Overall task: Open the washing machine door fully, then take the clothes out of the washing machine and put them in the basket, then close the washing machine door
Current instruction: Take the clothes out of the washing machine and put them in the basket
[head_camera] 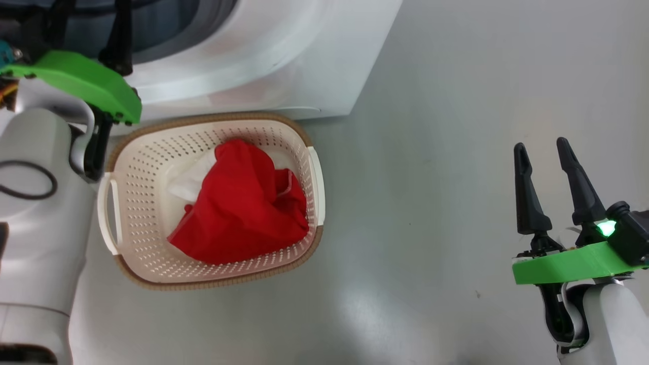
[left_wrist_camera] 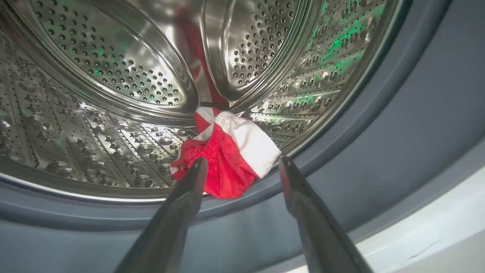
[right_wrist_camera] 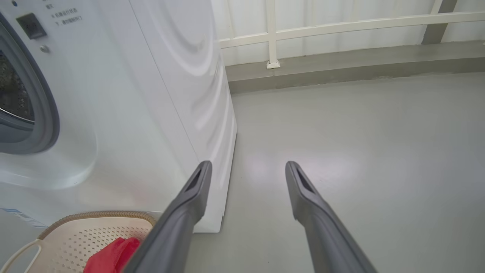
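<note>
The left end effector [left_wrist_camera: 242, 161], fingers apart and empty, points into the washing machine [left_wrist_camera: 416, 113]. A red-and-white garment [left_wrist_camera: 231, 151] lies just past its tips on the drum's [left_wrist_camera: 113, 76] front lip. The right end effector [head_camera: 541, 144], also apart and empty, hangs over the floor [head_camera: 431, 152], well apart from the basket [head_camera: 147, 167] holding a red garment [head_camera: 243, 208].

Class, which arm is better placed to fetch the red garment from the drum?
Left. The left pincer, open, points into the perforated steel drum, fingers flanking the red-and-white fabric garment. The right pincer hovers over grey floor.
</note>
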You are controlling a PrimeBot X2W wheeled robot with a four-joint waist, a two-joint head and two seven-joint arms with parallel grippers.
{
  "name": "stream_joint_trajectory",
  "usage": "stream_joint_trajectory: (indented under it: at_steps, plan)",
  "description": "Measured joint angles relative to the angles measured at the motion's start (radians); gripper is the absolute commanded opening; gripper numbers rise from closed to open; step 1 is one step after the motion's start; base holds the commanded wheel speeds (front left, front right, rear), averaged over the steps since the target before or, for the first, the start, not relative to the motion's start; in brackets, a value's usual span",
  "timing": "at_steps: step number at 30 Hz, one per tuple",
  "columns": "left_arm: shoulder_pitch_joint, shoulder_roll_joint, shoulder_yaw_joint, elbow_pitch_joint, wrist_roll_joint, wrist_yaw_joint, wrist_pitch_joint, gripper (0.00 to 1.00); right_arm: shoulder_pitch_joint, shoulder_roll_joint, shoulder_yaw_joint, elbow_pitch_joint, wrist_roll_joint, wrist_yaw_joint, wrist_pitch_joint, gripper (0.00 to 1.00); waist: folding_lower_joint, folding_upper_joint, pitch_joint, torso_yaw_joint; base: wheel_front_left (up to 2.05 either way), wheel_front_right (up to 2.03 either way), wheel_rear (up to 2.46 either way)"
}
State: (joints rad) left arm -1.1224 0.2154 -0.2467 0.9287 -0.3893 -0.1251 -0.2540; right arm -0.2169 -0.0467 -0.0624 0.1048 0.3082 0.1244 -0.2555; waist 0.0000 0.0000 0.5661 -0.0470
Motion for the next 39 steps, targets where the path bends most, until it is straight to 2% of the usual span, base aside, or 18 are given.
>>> stream_joint_trajectory:
  at_steps: [12,21,26,27,28,29,30,39]
  plan:
    - [-0.145,0.044,-0.142,0.144,-0.067,0.000,0.000,1.00,-0.031,0.000,0.007,-0.015,0.008,0.000,0.000,1.00,-0.0001,0.0000,0.084,-0.031,0.00,0.00,0.00]
    - [-0.215,0.086,-0.195,0.178,-0.107,0.000,0.000,1.00,-0.057,0.000,0.010,-0.028,0.016,0.000,0.000,1.00,0.0000,0.0000,0.121,-0.064,0.00,0.00,0.00]
    - [-0.234,0.091,-0.206,0.184,-0.121,0.000,0.000,1.00,-0.057,0.000,0.010,-0.028,0.017,0.000,0.000,1.00,0.0000,0.0000,0.132,-0.079,0.00,0.00,0.00]
    - [-0.235,0.093,-0.206,0.183,-0.124,0.000,0.000,0.85,-0.057,0.000,0.010,-0.028,0.017,0.000,0.000,1.00,0.0000,0.0000,0.133,-0.082,0.00,0.00,0.00]
    - [-0.235,0.094,-0.206,0.182,-0.125,0.000,0.000,0.44,-0.057,0.000,0.009,-0.028,0.017,0.000,0.000,1.00,0.0000,0.0000,0.134,-0.083,0.00,0.00,0.00]
    - [-0.235,0.095,-0.206,0.182,-0.126,0.000,0.000,0.15,-0.057,0.000,0.010,-0.028,0.017,0.000,0.000,1.00,0.0000,0.0000,0.135,-0.085,0.00,0.00,0.00]
    - [-0.235,0.096,-0.206,0.180,-0.129,0.000,0.000,0.00,-0.057,0.000,0.009,-0.028,0.017,0.000,0.000,1.00,0.0000,0.0000,0.134,-0.086,0.00,0.00,0.00]
    - [-0.228,0.099,-0.132,0.104,-0.134,0.000,0.000,0.00,-0.057,0.000,0.006,-0.028,0.017,0.000,0.000,1.00,0.0000,0.0000,0.124,-0.068,0.00,0.00,0.00]
